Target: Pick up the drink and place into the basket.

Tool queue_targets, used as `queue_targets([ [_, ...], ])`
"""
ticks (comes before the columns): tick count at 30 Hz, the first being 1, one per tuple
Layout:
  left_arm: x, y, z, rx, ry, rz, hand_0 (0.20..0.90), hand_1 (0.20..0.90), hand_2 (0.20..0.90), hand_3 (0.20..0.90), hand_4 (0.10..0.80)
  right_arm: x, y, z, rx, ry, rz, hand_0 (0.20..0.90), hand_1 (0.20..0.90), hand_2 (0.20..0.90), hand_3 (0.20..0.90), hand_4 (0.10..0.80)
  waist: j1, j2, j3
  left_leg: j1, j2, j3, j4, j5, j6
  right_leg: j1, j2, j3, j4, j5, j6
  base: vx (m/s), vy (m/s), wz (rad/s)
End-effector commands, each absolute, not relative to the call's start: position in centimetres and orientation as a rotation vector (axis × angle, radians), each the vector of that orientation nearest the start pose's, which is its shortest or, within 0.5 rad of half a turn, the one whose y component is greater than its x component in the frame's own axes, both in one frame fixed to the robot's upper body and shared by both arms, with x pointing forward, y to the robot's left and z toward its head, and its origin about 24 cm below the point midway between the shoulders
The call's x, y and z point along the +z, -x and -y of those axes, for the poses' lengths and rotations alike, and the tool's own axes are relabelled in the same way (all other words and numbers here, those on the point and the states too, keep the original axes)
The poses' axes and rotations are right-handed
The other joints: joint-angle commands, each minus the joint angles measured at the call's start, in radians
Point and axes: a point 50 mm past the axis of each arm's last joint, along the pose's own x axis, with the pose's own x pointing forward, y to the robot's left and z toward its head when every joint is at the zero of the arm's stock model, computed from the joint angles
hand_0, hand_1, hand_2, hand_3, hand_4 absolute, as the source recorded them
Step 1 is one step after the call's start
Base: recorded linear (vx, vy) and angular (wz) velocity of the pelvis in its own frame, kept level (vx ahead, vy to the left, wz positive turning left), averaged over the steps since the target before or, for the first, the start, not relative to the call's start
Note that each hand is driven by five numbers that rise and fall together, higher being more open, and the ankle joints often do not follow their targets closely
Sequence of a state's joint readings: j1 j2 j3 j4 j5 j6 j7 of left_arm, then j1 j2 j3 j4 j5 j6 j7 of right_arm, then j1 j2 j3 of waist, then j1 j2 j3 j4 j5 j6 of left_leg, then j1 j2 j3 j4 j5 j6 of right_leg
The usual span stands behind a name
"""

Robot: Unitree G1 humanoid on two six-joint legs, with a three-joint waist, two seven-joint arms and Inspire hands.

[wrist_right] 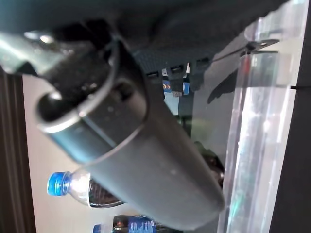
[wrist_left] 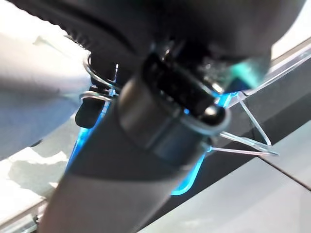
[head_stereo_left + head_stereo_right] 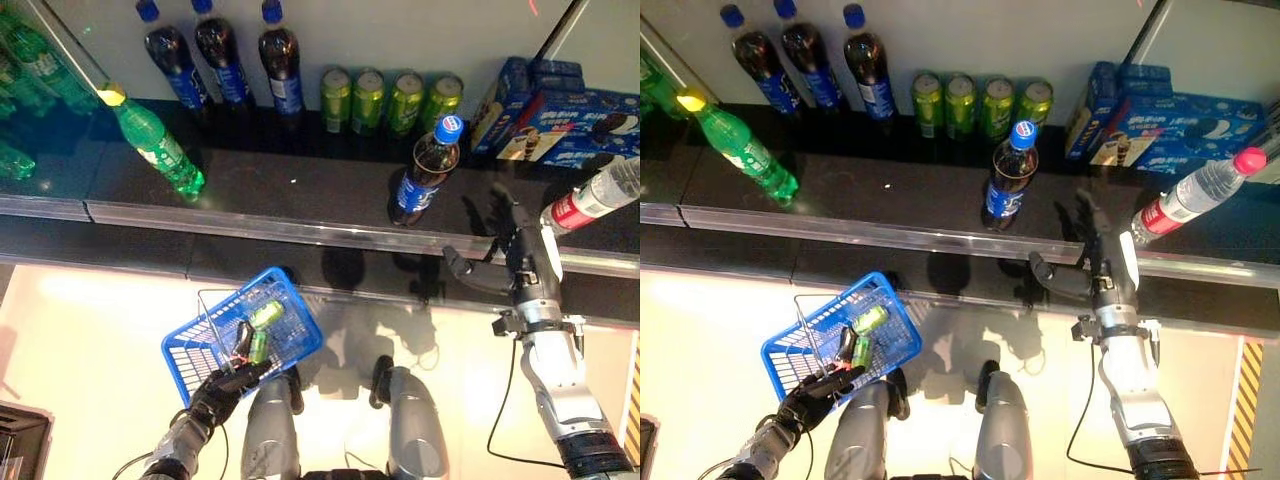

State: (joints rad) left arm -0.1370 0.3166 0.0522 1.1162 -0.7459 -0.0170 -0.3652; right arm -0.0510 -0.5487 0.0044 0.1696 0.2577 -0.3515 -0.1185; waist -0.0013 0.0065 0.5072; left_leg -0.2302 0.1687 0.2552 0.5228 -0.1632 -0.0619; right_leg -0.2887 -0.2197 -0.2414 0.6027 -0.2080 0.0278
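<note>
A dark cola bottle (image 3: 425, 170) with a blue cap stands alone on the black shelf (image 3: 300, 190), in front of the other drinks. My right hand (image 3: 520, 255) hovers over the shelf's front edge just right of that bottle, open with fingers spread and thumb pointing toward it, touching nothing. Past its thumb, the right wrist view shows the blue-capped bottle (image 1: 73, 187). Lower left, my left hand (image 3: 225, 385) is shut on the wire handle of a blue basket (image 3: 185, 355). Green cans (image 3: 265, 315) lie inside the basket.
Three cola bottles (image 3: 225, 55) and several green cans (image 3: 390, 100) line the shelf's back. A green bottle (image 3: 155, 145) leans at left, a clear water bottle (image 3: 590, 200) at right. Blue cookie boxes (image 3: 570, 120) sit back right. A clear plastic rail (image 3: 300, 235) edges the shelf.
</note>
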Motion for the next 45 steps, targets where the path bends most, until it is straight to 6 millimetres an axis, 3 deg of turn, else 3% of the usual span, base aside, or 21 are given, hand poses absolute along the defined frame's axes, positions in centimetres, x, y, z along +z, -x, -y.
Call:
queue_targets([
  [1, -14.0, -9.4, -25.3, 0.081, 0.508, -0.921, 0.3, 0.3, 0.3, 0.2, 0.1, 12.6, -25.1, 26.8, -0.165, 0.232, 0.46, 0.9, 0.9, 0.9, 0.9, 0.8, 0.03, -0.004, -0.121, -0.096, 0.004, -0.024, 0.043, 0.164, 0.04, 0.072, 0.014, -0.037, -0.096, 0.125, -0.004, 0.204, 0.002, -0.01],
  [11, -14.9, -5.2, -25.1, 0.068, 0.469, -1.062, 0.3, 0.3, 0.3, 0.2, 0.1, 11.4, -25.1, 26.7, -0.118, 0.255, 0.365, 0.9, 0.9, 0.9, 0.9, 0.8, 0.058, 0.007, -0.185, -0.03, -0.013, -0.027, 0.013, 0.193, 0.04, 0.16, 0.016, -0.051, -0.125, 0.139, -0.002, 0.184, 0.013, 0.04],
  [18, -15.1, -4.1, -24.8, 0.07, 0.478, -1.082, 0.3, 0.3, 0.3, 0.2, 0.1, 9.4, -24.6, 26.1, -0.138, 0.295, 0.297, 0.9, 0.9, 0.9, 0.9, 0.8, 0.056, 0.007, -0.224, 0.032, -0.043, -0.029, -0.086, 0.204, 0.032, 0.19, 0.03, -0.03, -0.188, 0.168, 0.019, 0.069, 0.028, 0.04],
  [21, -15.0, -4.0, -24.4, 0.077, 0.49, -1.055, 0.3, 0.3, 0.3, 0.2, 0.1, 6.6, -22.8, 26.6, -0.187, 0.298, 0.181, 0.9, 0.9, 0.9, 0.9, 0.8, 0.045, -0.007, -0.246, 0.078, -0.062, -0.02, -0.184, 0.207, 0.025, 0.209, 0.03, -0.014, -0.269, 0.206, 0.052, -0.067, 0.021, -0.04],
  [26, -14.6, -4.7, -24.8, 0.097, 0.502, -0.994, 0.3, 0.3, 0.3, 0.2, 0.1, 1.8, -19.1, 28.1, -0.239, 0.294, -0.018, 0.9, 0.9, 0.9, 0.9, 0.8, 0.013, -0.022, -0.283, 0.139, -0.044, 0.003, -0.335, 0.257, -0.002, 0.242, 0.036, -0.002, -0.387, 0.246, 0.086, -0.139, 0.013, -0.12],
  [32, -14.4, -7.0, -25.6, 0.106, 0.429, -0.957, 0.3, 0.3, 0.3, 0.2, 0.1, -6.5, -14.3, 28.8, -0.27, 0.242, -0.487, 0.9, 0.9, 0.9, 0.9, 0.8, -0.007, -0.032, -0.321, 0.215, -0.018, 0.061, -0.48, 0.291, -0.033, 0.304, 0.033, -0.029, -0.508, 0.269, 0.11, -0.125, 0.002, -0.14],
  [33, -14.3, -7.7, -25.6, 0.089, 0.405, -0.958, 0.3, 0.3, 0.3, 0.2, 0.1, -9.2, -12.5, 28.7, -0.251, 0.226, -0.681, 0.9, 0.9, 0.9, 0.9, 0.8, -0.002, -0.035, -0.329, 0.233, -0.021, 0.066, -0.499, 0.285, -0.035, 0.316, 0.031, -0.037, -0.529, 0.273, 0.112, -0.123, -0.008, -0.04],
  [36, -14.4, -9.0, -25.1, 0.054, 0.379, -0.961, 0.3, 0.3, 0.3, 0.2, 0.1, -13.0, -9.2, 28.0, -0.236, 0.144, -0.976, 0.9, 0.9, 0.9, 0.9, 0.8, 0.011, -0.035, -0.346, 0.258, -0.029, 0.072, -0.522, 0.27, -0.032, 0.332, 0.029, -0.051, -0.558, 0.28, 0.112, -0.08, -0.004, -0.05],
  [39, -14.4, -10.1, -24.8, 0.03, 0.365, -0.963, 0.3, 0.3, 0.3, 0.2, 0.1, -15.1, -6.1, 27.1, -0.202, 0.089, -1.172, 0.9, 0.9, 0.9, 0.9, 0.8, 0.026, -0.034, -0.366, 0.284, -0.037, 0.083, -0.542, 0.257, -0.03, 0.352, 0.026, -0.065, -0.583, 0.284, 0.114, -0.03, 0.004, 0.0],
  [42, -14.5, -10.6, -24.5, 0.014, 0.346, -0.981, 0.3, 0.3, 0.3, 0.2, 0.1, -16.0, -4.2, 26.6, -0.227, 0.048, -1.336, 0.9, 0.9, 0.9, 0.9, 0.8, 0.033, -0.029, -0.39, 0.309, -0.046, 0.091, -0.559, 0.245, -0.026, 0.369, 0.028, -0.067, -0.596, 0.281, 0.113, 0.0, 0.0, 0.0],
  [45, -14.4, -11.0, -24.5, 0.011, 0.348, -0.984, 0.3, 0.3, 0.3, 0.2, 0.1, -16.1, -4.0, 26.7, -0.232, 0.045, -1.374, 0.9, 0.9, 0.9, 0.9, 0.8, 0.035, -0.023, -0.407, 0.326, -0.054, 0.095, -0.57, 0.234, -0.02, 0.377, 0.03, -0.069, -0.599, 0.275, 0.112, 0.0, 0.0, 0.0],
])
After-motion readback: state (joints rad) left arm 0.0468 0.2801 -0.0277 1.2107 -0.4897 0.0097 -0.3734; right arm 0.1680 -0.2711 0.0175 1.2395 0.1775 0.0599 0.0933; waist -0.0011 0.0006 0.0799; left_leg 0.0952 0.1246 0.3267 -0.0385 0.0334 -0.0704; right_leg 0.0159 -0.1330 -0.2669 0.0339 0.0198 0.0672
